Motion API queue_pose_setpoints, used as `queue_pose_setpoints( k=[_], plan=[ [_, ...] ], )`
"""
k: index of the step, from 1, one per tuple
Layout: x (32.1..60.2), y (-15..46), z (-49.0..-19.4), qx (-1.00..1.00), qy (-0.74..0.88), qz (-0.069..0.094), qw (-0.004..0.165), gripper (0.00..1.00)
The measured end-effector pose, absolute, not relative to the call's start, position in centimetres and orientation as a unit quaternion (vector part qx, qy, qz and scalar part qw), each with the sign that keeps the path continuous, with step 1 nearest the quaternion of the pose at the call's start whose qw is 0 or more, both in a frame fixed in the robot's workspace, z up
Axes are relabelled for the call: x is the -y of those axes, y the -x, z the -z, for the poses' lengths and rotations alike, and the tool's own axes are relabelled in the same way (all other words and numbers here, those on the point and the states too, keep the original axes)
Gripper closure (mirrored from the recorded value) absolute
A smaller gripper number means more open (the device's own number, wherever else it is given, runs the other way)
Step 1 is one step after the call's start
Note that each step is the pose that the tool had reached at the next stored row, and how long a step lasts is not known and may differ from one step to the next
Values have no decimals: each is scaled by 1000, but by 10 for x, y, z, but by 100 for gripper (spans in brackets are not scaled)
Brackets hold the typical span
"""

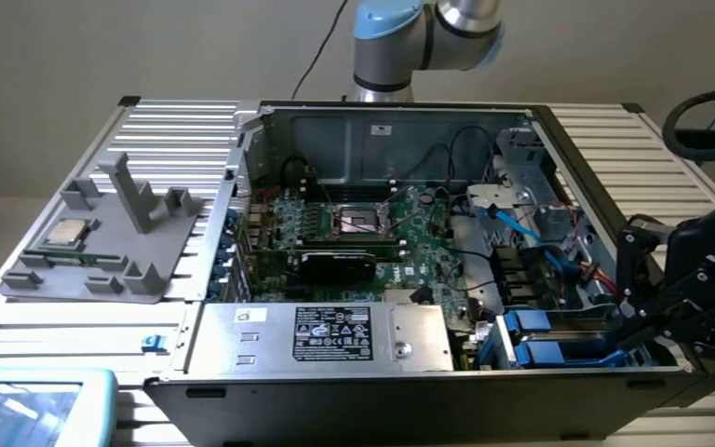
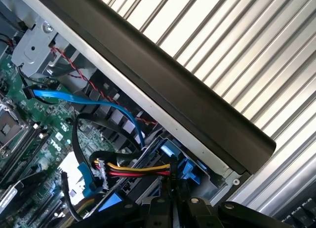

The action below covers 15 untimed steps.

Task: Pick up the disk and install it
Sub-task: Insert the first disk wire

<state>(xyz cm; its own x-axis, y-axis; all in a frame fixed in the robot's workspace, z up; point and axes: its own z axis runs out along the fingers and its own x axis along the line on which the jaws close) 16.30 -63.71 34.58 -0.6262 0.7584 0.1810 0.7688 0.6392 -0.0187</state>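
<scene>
Black gripper low at the corner of the open computer case on the exterior view's right, fingers drawn shut, nothing visibly clamped between them. Just beside it, toward the exterior view's left, the disk in its bright blue frame, lying in the drive bay at that same corner; touching the fingertips or not, impossible to tell. Another blue carrier next to the disk in the bay. In the wrist view, gripper close over the blue plastic of the disk, near the case's dark side wall. Crowding the bay: a bundle of yellow, red and black power wires against the blue plastic, and a blue flat data cable arching over from a grey metal bracket. Farther toward the exterior view's left, green motherboard with a black card across it, and a grey labelled power-supply box along the near edge. Well apart, outside the case on the slatted table, a grey holder carrying a small square processor chip.
</scene>
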Motion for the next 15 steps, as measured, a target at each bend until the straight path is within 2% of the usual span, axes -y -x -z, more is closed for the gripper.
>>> queue_pose_setpoints(
  k=[6, 15],
  plan=[
    [631, -159, -346, 902, 426, 1, 66, 84],
    [630, -159, -346, 891, 449, 1, 65, 84]
  ],
)
